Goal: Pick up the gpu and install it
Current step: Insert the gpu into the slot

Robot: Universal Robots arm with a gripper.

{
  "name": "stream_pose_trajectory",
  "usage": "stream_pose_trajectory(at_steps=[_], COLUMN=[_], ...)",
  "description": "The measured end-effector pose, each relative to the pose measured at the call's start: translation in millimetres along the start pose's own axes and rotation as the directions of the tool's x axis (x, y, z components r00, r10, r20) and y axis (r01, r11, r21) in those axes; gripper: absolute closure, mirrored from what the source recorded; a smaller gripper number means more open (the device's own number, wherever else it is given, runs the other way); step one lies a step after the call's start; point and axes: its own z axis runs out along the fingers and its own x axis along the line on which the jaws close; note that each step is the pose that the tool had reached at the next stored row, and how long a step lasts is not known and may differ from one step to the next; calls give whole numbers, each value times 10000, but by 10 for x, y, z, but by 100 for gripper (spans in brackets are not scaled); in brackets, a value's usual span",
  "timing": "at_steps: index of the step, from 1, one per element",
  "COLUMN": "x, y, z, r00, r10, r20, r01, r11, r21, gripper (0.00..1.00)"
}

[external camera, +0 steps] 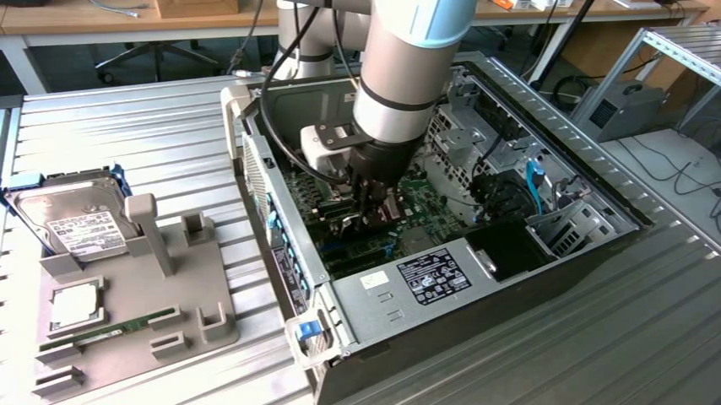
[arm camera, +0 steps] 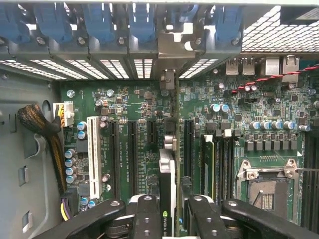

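The gpu (arm camera: pixel 168 172) appears edge-on in the wrist view as a thin black slab standing upright over the green motherboard (arm camera: pixel 139 99). Its silvery bracket (arm camera: pixel 174 47) sits at the case's rear slot openings, among the blue latches. My gripper (arm camera: pixel 169 206) is shut on the card, with one black finger (arm camera: pixel 148 214) on each side of it. The exterior view has the gripper (external camera: pixel 372 213) low inside the open computer case (external camera: pixel 451 283), close to the board, and the arm hides most of the card.
A white slot (arm camera: pixel 93 154), black slots and the CPU socket (arm camera: pixel 266 189) flank the card. A cable bundle (arm camera: pixel 37 122) lies by the case wall. At the exterior view's left, a grey fixture (external camera: pixel 203 295) carries a hard drive (external camera: pixel 73 224), a chip (external camera: pixel 77 305) and a memory stick (external camera: pixel 118 329).
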Motion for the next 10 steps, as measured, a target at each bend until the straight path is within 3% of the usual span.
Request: stream_pose_trajectory(at_steps=[2,6,8,9,10], x=[0,1,1,1,1], y=[31,66,78,79,79], z=[0,-1,-1,-1,0], r00=[10000,10000,10000,10000,10000], r10=[-4,-4,-13,-16,-16], r20=[2,1,33,53,53], r01=[4,4,12,15,15], r11=[10000,10000,9997,9996,9996], r21=[45,58,234,287,287], gripper=[73,73,73,73,73])
